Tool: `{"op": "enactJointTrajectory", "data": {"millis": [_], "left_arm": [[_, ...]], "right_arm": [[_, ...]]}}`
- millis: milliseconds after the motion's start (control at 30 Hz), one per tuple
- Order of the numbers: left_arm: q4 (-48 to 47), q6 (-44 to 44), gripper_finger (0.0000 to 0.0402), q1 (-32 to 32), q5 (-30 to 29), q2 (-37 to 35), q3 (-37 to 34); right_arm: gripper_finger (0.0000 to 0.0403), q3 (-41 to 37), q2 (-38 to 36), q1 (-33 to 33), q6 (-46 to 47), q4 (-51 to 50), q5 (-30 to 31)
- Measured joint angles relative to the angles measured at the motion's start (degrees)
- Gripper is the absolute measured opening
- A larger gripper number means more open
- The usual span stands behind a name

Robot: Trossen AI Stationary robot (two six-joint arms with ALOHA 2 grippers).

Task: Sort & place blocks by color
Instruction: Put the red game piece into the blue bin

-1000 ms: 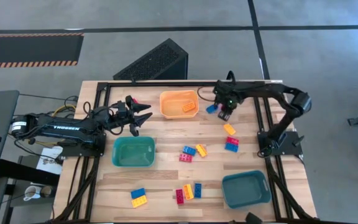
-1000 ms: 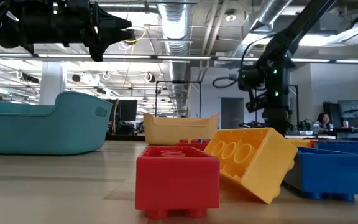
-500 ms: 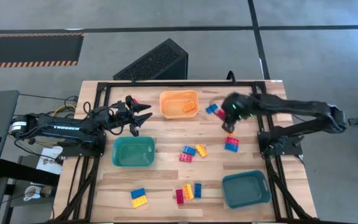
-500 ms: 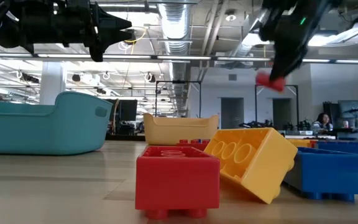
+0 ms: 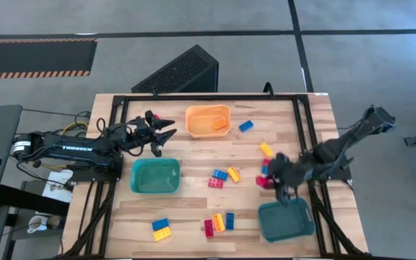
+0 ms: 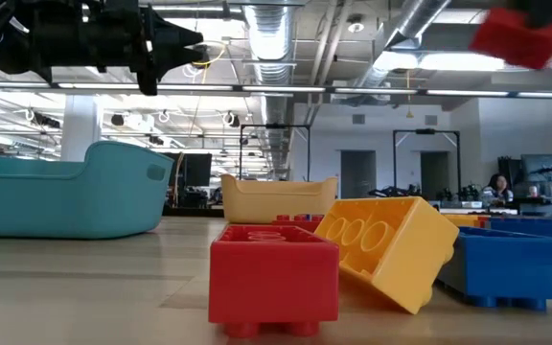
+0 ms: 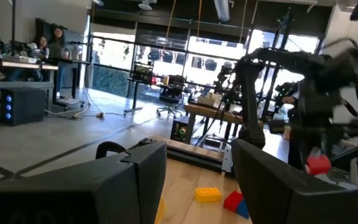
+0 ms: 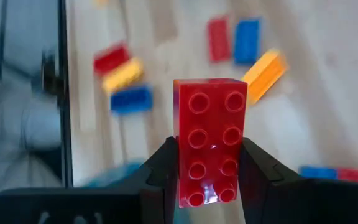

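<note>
My right gripper [image 5: 283,189] is shut on a red eight-stud block [image 8: 209,134] and hovers just beyond the far rim of the near-right teal bin [image 5: 286,220]. In the low view the block [image 6: 519,34] shows high above the table. Other red, yellow and blue blocks lie on the wood: a blue one [image 5: 245,126], a yellow one [image 5: 266,149], a cluster [image 5: 223,175] and a near group [image 5: 219,222]. My left gripper [image 5: 166,131] waits open at the far left, level above the table, with nothing between its fingers. My right gripper pinches the red block's two long sides [image 8: 180,177] between its two fingers, near one end of the block. The fingers slant downward and lie across the block. The block is lifted clear of the table, studs facing the wrist camera, most of its length sticking out past the fingertips.
An orange bin [image 5: 208,120] with one block in it stands at the far middle. A second teal bin [image 5: 155,177] sits near my left arm. A black frame [image 5: 302,144] borders the working area. Bare wood lies between the left teal bin and the block cluster.
My right gripper has swung from beside the orange bin toward the table's near edge, rising and rolling its wrist. It carries the red block, clear of the table, to the near-right teal bin. The blue block stays by the orange bin.
</note>
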Motion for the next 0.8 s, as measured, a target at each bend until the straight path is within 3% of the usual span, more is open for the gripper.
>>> {"op": "enactJointTrajectory", "data": {"millis": [300,567,800], "left_arm": [[0.51,-1.05,0.0169,0.0,0.0,0.02,0.0],[0.51,-1.07,0.0169,0.0,0.0,0.03,0.0],[0.42,-1.07,0.0169,0.0,0.0,0.87,0.0]], "right_arm": [[0.0146,0.04,9.64,10.75,8.84,0.62,-4.89],[0.0164,0.04,13.62,11.26,21.24,3.04,-6.99],[0.0203,0.04,13.49,9.86,23.19,6.71,-6.93]]}}
